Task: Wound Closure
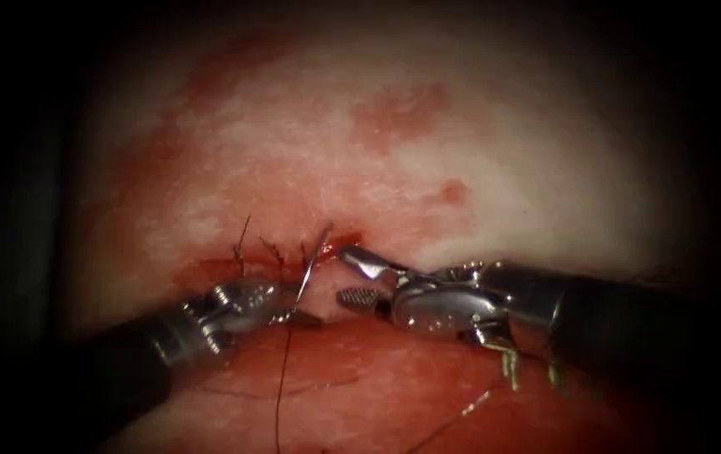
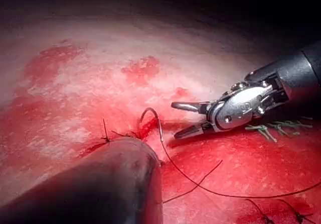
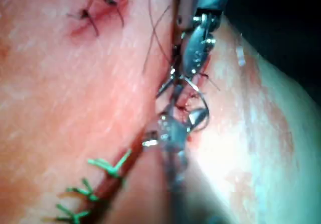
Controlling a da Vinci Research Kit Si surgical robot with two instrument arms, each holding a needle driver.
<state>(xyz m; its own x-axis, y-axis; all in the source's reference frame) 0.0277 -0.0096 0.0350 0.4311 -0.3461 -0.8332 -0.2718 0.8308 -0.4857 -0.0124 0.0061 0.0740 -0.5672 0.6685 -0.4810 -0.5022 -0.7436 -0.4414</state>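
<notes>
The tissue has a cut running across it. My left tool comes in from the lower left, its jaws open around the curved needle near its lower end. From there the needle rises to the cut's edge, where its upper end meets the tissue. Dark thread hangs down from the left jaws. My right tool stands open just right of the needle, holding nothing. In the left wrist view the needle arches beside the open right tool. The right wrist view has the needle by the right jaws.
Dark knotted stitches with short cut ends sit along the cut left of the needle. Green stitches lie under the right tool's wrist, also seen as green stitches. Red fluid wets the tissue below the cut.
</notes>
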